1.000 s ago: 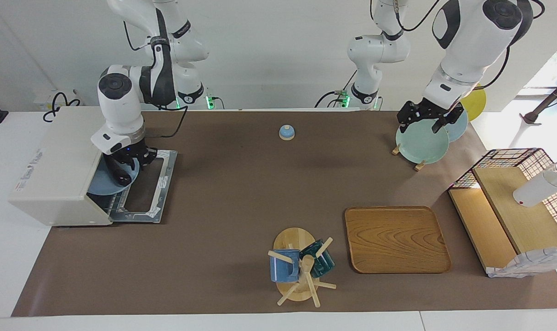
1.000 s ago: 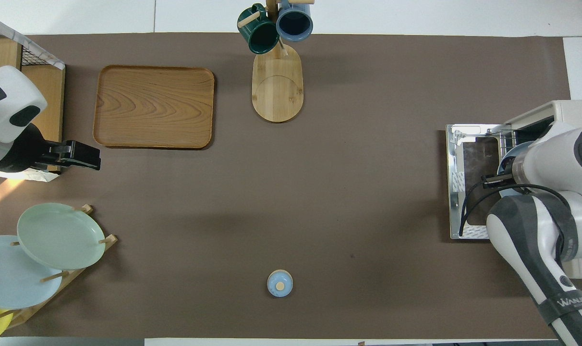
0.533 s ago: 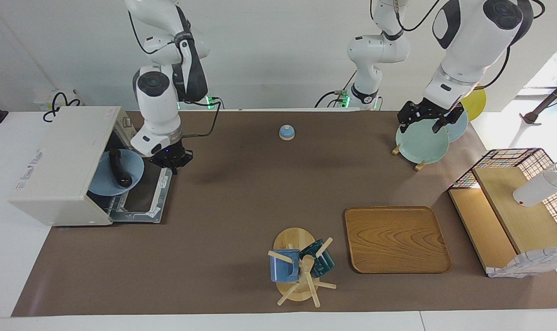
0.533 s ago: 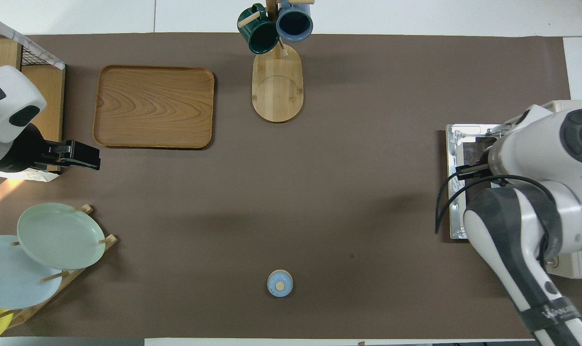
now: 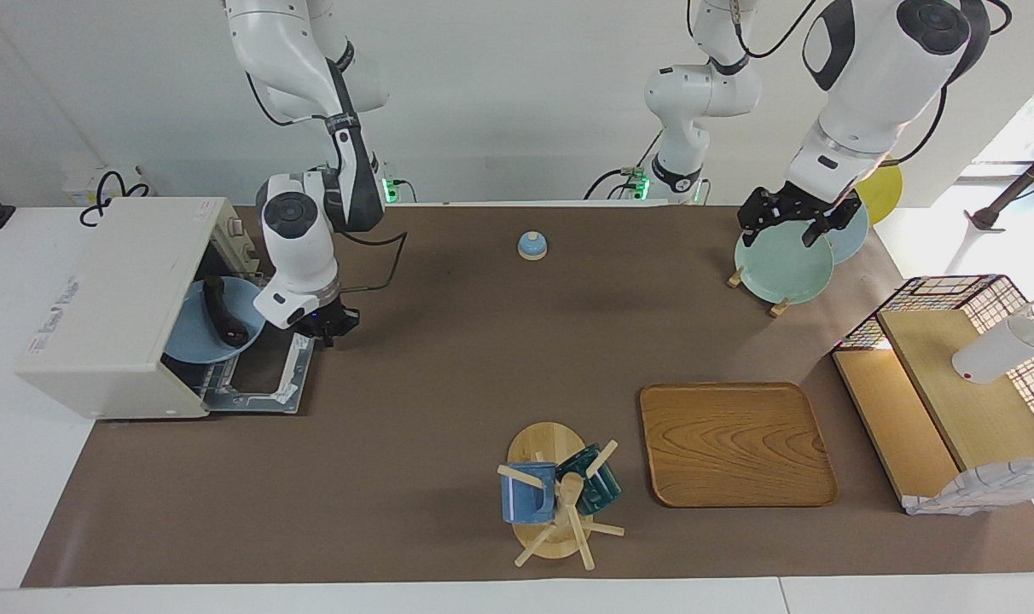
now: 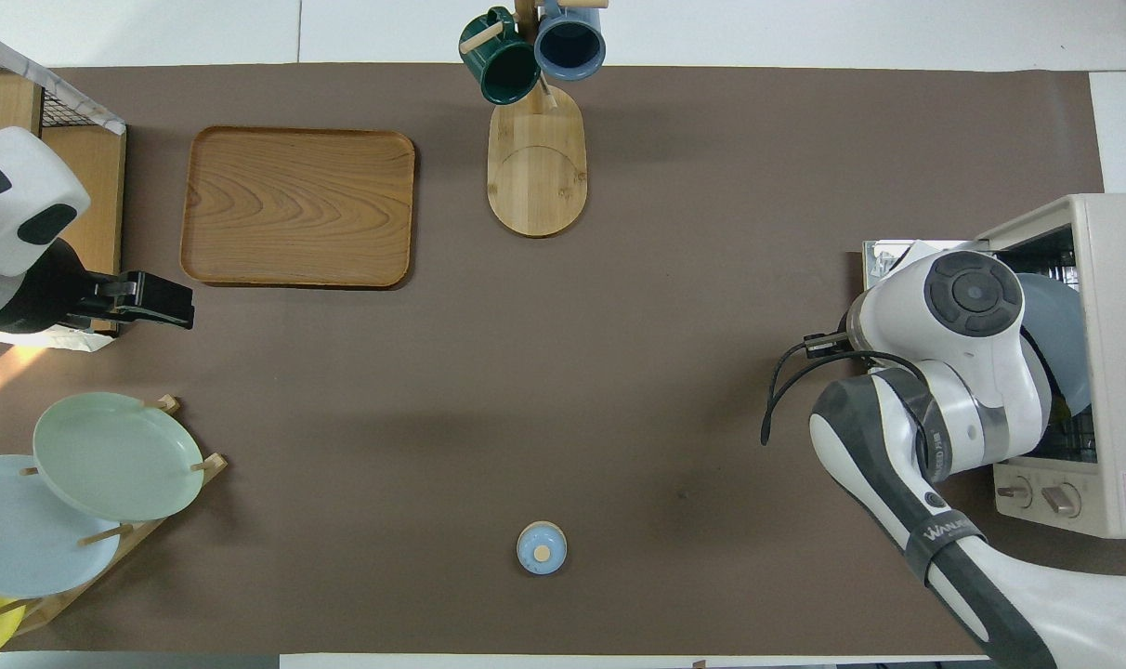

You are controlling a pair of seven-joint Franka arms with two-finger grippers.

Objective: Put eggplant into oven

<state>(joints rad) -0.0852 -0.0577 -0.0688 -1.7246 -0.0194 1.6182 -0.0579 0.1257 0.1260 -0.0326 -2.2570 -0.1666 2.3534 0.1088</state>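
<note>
The slim dark purple eggplant [image 5: 223,316] lies on a blue plate [image 5: 194,341] inside the boxy off-white oven [image 5: 107,307]. Right tool [image 5: 328,324], closed and empty, is low at the outer edge of the oven's open door [image 5: 261,375]; its arm reads "WANJER". Left tool [image 5: 797,220], open, waits over the pale green plate [image 5: 781,266].

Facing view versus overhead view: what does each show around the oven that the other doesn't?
Only the facing view shows the eggplant lying on the blue plate in the oven, and the right gripper, shut, at the open door's outer edge. Both views show the oven's knobs; the right arm hides the eggplant and gripper in the overhead view. Both show the open oven, part of the plate, and the left gripper waiting open over the plate rack.
</note>
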